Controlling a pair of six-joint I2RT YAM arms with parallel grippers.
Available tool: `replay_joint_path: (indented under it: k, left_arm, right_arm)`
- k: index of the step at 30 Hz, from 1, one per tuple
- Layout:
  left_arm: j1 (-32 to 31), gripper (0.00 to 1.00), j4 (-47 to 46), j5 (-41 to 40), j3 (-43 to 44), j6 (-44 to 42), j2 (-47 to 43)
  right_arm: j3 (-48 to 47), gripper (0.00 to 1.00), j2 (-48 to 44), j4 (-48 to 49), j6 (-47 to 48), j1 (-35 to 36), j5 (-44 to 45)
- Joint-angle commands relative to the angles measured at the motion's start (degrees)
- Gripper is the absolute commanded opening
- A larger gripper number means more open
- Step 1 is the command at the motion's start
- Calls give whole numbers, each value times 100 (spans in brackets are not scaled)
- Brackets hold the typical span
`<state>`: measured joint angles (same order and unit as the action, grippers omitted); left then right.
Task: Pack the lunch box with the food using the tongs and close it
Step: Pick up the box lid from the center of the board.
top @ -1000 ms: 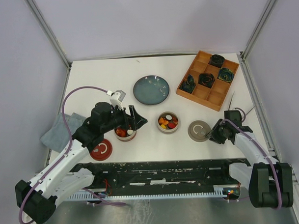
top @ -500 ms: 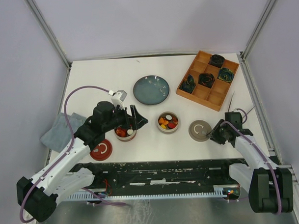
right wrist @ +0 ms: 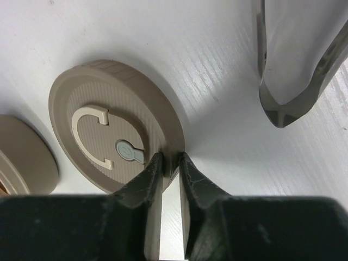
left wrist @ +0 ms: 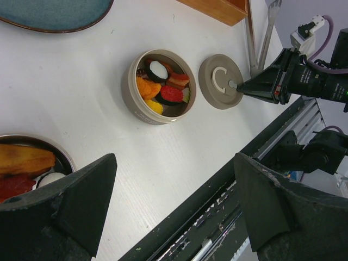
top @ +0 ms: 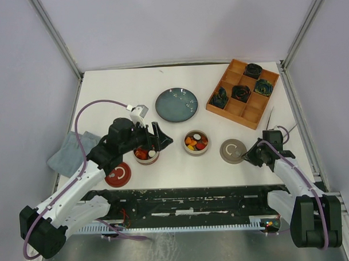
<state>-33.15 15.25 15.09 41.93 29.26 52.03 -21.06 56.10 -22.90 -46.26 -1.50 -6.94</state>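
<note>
You're on the closing step: your right gripper (right wrist: pixel 169 159) pinches the rim of the beige lid (right wrist: pixel 109 128); next, lift it onto the filled pot (left wrist: pixel 139 109) beside it.

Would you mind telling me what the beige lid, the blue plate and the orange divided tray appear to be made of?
Beige lid: probably matte plastic, finely ribbed top, moulded handle.
Blue plate: likely glazed ceramic, glossy and speckled.
Orange divided tray: looks like wood, thin flat boards, dull finish.

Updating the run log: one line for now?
left end effector: open, by left pot | right end effector: pinching beige lid rim | beige pot: filled, uncovered
</note>
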Motion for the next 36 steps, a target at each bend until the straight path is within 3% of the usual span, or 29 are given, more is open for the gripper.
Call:
replay_joint_path:
  k: [1, 9, 27, 36]
  left_arm:
    - [-9, 94, -309, 55, 77, -104, -39]
    - [-17, 94, -305, 29, 52, -87, -105]
    - [-14, 95, -396, 11, 131, -65, 64]
    - [-16, 99, -425, -365, 228, 165, 293]
  right_arm:
    - [71, 17, 38, 90, 53, 13, 213]
    - [100, 0, -95, 119, 121, 16, 131]
    - [-43, 0, -429, 459, 12, 15, -478]
    - [-735, 0, -576, -267, 132, 13, -379]
